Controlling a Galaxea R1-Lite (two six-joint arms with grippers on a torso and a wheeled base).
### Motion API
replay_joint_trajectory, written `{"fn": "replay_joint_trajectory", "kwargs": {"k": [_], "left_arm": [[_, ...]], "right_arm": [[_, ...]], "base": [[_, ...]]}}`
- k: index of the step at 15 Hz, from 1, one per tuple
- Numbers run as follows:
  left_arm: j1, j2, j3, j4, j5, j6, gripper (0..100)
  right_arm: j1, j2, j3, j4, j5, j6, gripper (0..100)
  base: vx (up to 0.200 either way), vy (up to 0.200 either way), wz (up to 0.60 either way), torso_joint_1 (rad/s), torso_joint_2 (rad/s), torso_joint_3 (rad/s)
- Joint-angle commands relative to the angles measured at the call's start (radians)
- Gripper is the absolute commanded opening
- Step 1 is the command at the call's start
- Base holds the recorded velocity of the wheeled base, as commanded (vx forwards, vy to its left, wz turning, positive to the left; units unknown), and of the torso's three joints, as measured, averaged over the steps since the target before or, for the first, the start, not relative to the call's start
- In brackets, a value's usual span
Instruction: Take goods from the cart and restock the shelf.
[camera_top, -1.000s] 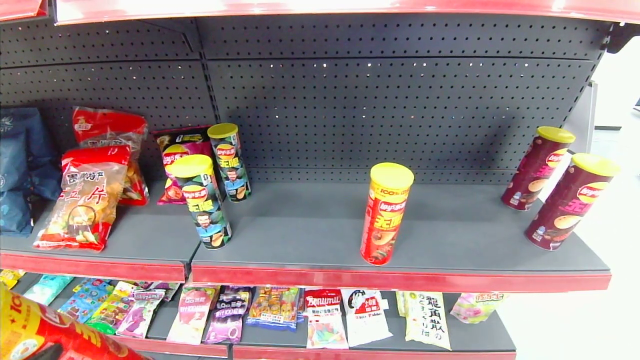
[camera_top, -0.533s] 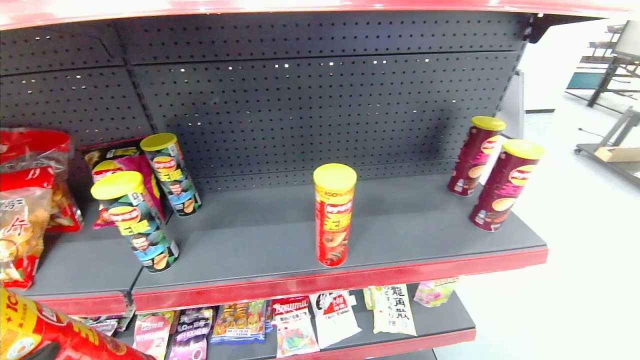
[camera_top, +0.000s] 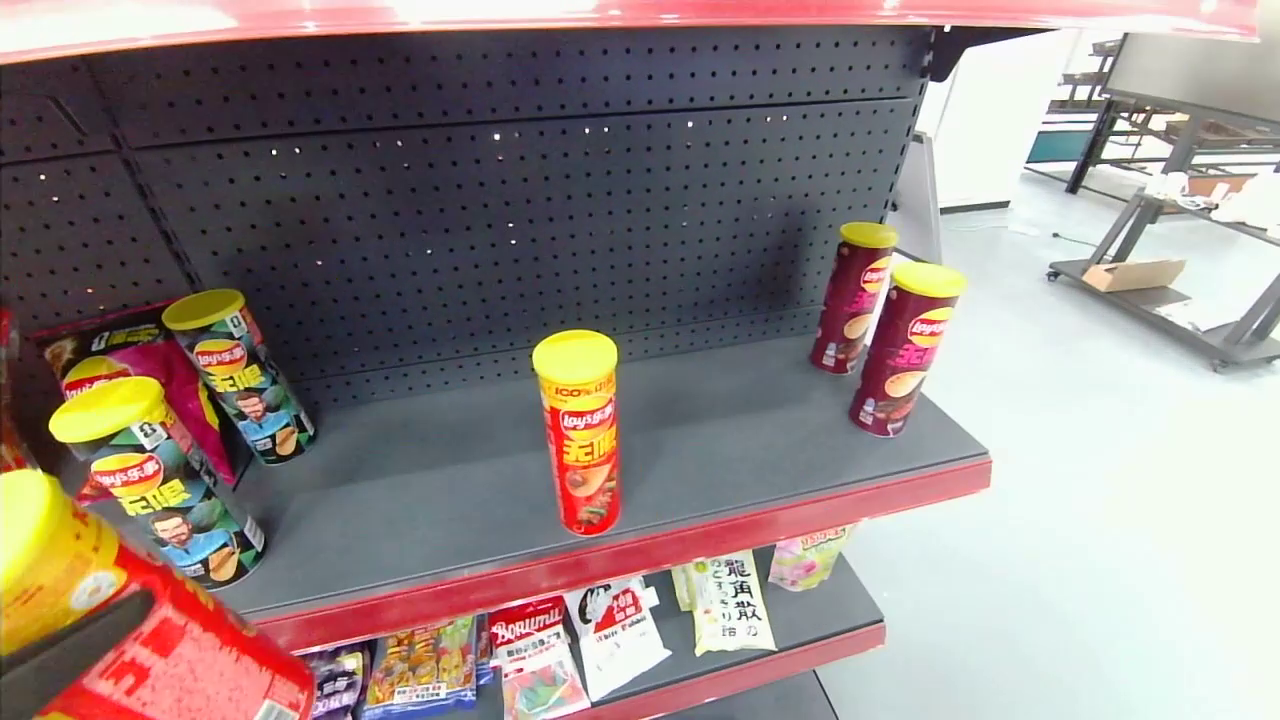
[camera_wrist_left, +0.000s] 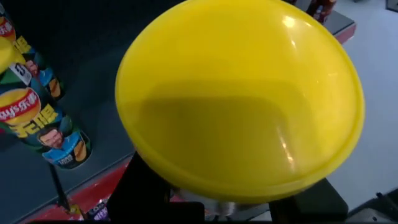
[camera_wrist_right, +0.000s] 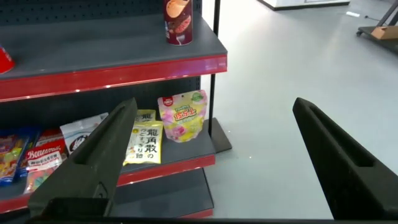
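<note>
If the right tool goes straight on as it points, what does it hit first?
Probably the end corner of the lower shelf, beside the pink snack bag; past it only bare floor. Depth unclear.

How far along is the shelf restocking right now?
Not done yet: on the shelf, a red can stands centrally, front teal can and rear teal can at its left, front maroon can and rear maroon can at the right end. In hand: left gripper shut on a second red can, not yet shelved; right gripper open, empty. Left: placing it; much of the shelf is bare.
</note>
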Motion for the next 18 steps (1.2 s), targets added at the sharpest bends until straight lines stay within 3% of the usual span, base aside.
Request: {"fn": "replay_joint_trajectory", "kwargs": {"k": [1, 2, 4, 7, 11, 15, 17, 18], "left_arm": [[0.002, 0.189, -0.005, -0.109, 0.016, 0.000, 0], [-0.001, 0.344, -0.019, -0.248, 0.013, 0.002, 0], [-0.084, 0.461, -0.033, -0.356, -0.002, -0.003, 0], [-0.090, 0.578, -0.076, -0.386, -0.044, -0.007, 0], [-0.093, 0.686, -0.086, -0.500, -0.091, -0.004, 0], [-0.116, 0.743, -0.089, -0.523, -0.111, 0.008, 0], [-0.127, 0.779, -0.105, -0.532, -0.111, 0.043, 0], [-0.130, 0.834, -0.125, -0.577, -0.113, 0.080, 0]], "right_arm": [[-0.001, 0.001, 0.000, 0.000, 0.000, -0.001, 100], [-0.001, 0.001, 0.000, 0.000, 0.000, 0.003, 100], [-0.001, 0.001, 0.000, 0.000, 0.000, 0.003, 100], [-0.001, 0.001, 0.000, 0.000, 0.000, 0.003, 100], [-0.001, 0.001, 0.000, 0.000, 0.000, 0.003, 100], [-0.001, 0.001, 0.000, -0.001, 0.000, 0.003, 100], [-0.001, 0.001, 0.000, -0.001, 0.000, 0.003, 100], [-0.001, 0.001, 0.000, -0.001, 0.000, 0.003, 100]], "base": [[0.000, 0.000, 0.00, 0.000, 0.00, 0.000], [0.000, 0.000, 0.00, 0.000, 0.00, 0.000], [0.000, 0.000, 0.00, 0.000, 0.00, 0.000], [0.000, 0.000, 0.00, 0.000, 0.00, 0.000], [0.000, 0.000, 0.00, 0.000, 0.00, 0.000], [0.000, 0.000, 0.00, 0.000, 0.00, 0.000], [0.000, 0.000, 0.00, 0.000, 0.00, 0.000], [0.000, 0.000, 0.00, 0.000, 0.00, 0.000]]}}
